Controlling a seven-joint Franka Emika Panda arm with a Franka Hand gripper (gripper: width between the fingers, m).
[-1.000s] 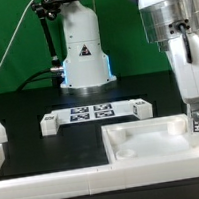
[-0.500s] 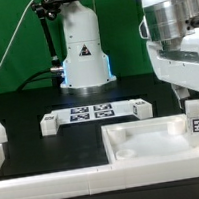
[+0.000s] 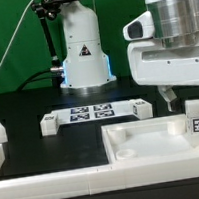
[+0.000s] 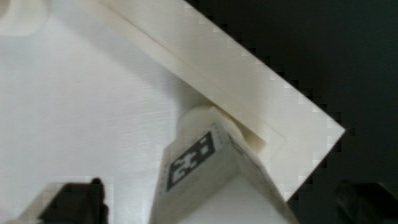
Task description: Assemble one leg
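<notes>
Leg-fitting centres on the large white tray piece (image 3: 143, 142) on the worktop (image 3: 28, 106). The hand (image 3: 169, 97) hovers above it; open or closed, I cannot tell. The leg (image 3: 198, 118) stands upright at the tray's corner: probably light, stiff and smooth, best pinched across its plain sides.

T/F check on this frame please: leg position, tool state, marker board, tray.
1. The leg stands upright at the tray's corner on the exterior view's right. True.
2. The tool is clamped on the leg. False: it hangs beside the leg, apart from it, holding nothing.
3. The marker board lies on the black table behind the tray. True.
4. The leg's tag faces away from the exterior camera. False: the tag faces that camera.
5. The tray lies upside down. False: its raised rim and hollow face up.
</notes>
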